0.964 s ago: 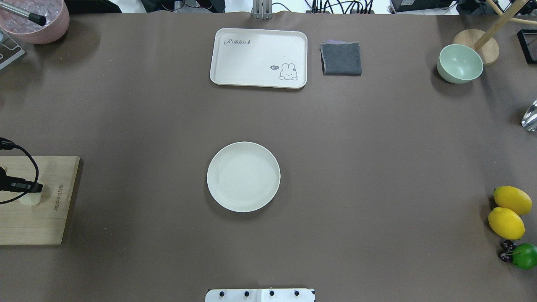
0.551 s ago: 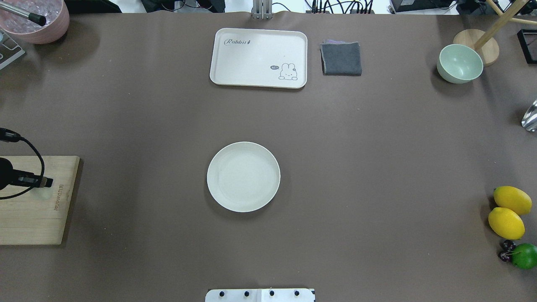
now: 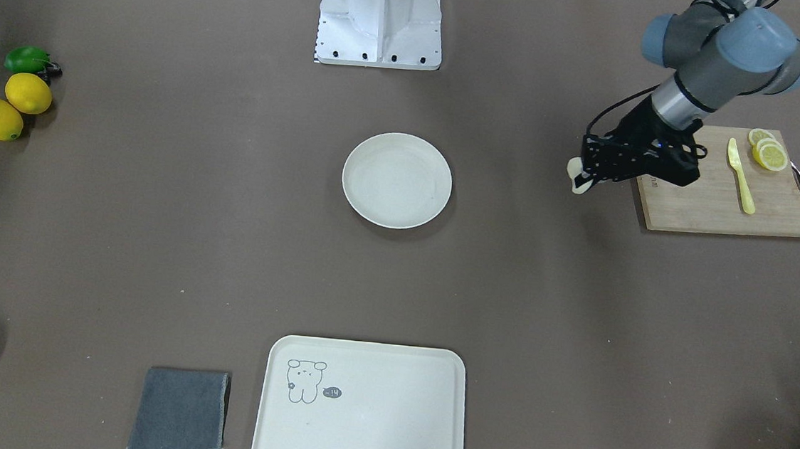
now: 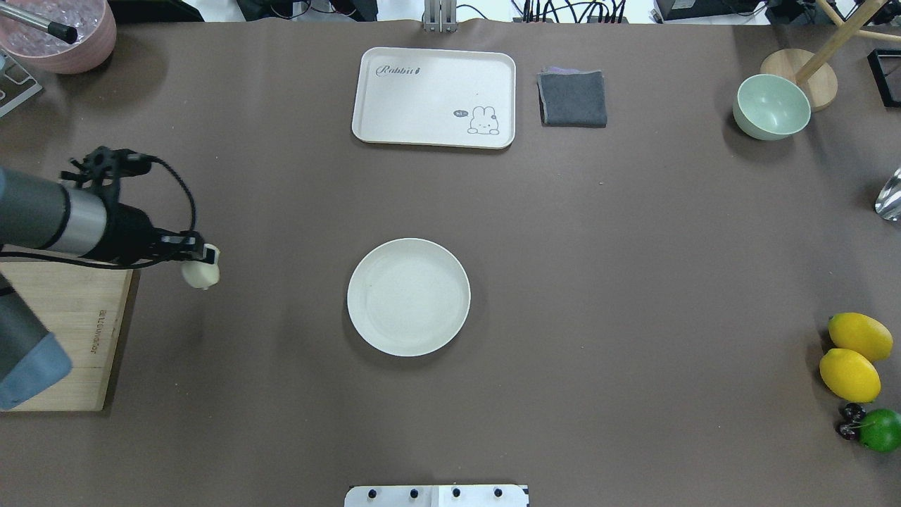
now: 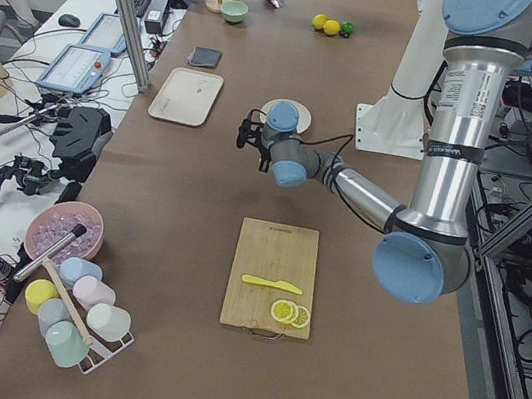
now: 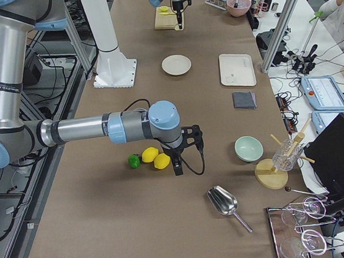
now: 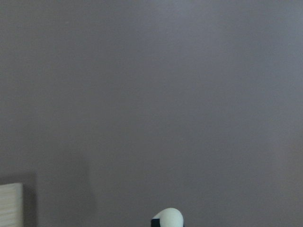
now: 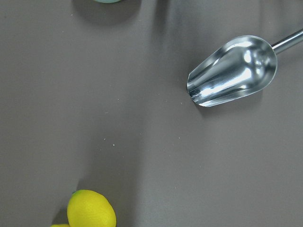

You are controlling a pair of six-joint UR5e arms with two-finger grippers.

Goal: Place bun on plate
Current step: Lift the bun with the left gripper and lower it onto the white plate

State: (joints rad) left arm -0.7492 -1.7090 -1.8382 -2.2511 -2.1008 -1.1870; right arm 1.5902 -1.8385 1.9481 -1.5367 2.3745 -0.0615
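Observation:
The bun, a small pale rounded lump, hangs above the brown table just past the cutting board's edge, with my left gripper shut on it. The front-facing view also has the bun under the left gripper. In the left wrist view only the top of the bun peeks in at the bottom edge. The round cream plate lies bare at the table's middle, well to the bun's right. My right gripper hovers by the lemons, seen only in the exterior right view, and is open.
A wooden cutting board holds a yellow knife and lemon slices. A rabbit tray, grey cloth and green bowl line the far side. Two lemons, a lime and a metal scoop lie at the right.
My left arm has carried the bun off the cutting board, rightward and further out over the bare table, closer to the plate.

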